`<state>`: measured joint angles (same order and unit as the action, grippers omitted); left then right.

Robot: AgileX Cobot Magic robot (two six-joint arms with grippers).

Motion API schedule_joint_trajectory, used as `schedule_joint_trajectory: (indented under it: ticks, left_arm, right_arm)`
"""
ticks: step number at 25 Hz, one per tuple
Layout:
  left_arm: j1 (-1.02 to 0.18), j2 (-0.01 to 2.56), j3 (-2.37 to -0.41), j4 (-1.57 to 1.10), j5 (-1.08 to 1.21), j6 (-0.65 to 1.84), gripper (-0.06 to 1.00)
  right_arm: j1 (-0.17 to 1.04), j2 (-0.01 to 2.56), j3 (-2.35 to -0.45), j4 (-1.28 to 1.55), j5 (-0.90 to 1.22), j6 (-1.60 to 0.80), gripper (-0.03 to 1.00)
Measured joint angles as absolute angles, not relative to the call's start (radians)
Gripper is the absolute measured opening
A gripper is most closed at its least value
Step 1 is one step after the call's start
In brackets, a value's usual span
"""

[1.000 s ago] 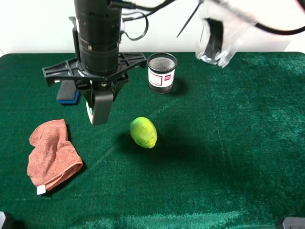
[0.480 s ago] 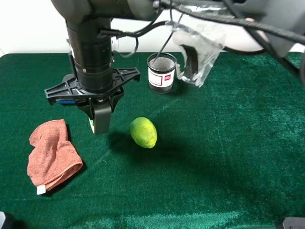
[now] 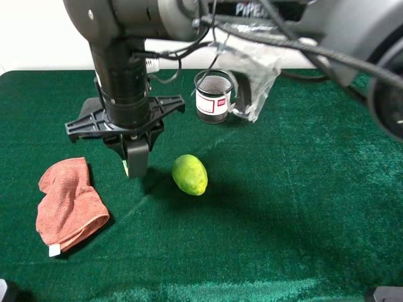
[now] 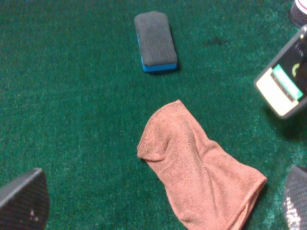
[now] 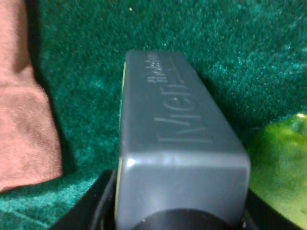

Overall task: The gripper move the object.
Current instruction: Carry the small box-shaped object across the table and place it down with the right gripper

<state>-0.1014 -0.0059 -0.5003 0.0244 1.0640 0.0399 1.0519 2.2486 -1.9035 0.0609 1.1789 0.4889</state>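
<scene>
My right gripper [image 3: 136,154] reaches across to the left of the table, its black crossbar level and its fingers pointing down. It is shut on the dark grey pump bottle [image 3: 135,162], which hangs upright low over the green cloth between the lime and the rust-red rag. The right wrist view shows the bottle's grey body [image 5: 177,139] close up between the fingers. The left wrist view shows its green-and-yellow label [image 4: 282,87]. My left gripper [image 4: 158,206] is open above the rag, with only its fingertips [image 4: 24,201] in view.
A lime [image 3: 189,174] lies just right of the bottle. A rust-red rag [image 3: 66,204] lies to its left. A black mesh cup [image 3: 213,95] stands behind. A blue-edged eraser [image 4: 155,40] lies beyond the rag. A clear plastic bag [image 3: 252,69] hangs from the arm.
My right gripper has come down and toward the front with the bottle, closer to the cloth. It now hides part of the eraser in the exterior view.
</scene>
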Motion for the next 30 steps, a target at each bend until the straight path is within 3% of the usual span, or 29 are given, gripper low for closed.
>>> schedule_joint_trajectory:
  ticks: [30]
  left_arm:
    - [-0.101, -0.006, -0.5, 0.024, 1.064, 0.04, 0.99]
  right_arm:
    - [1.064, 2.31, -1.903, 0.065, 1.151, 0.493, 0.32]
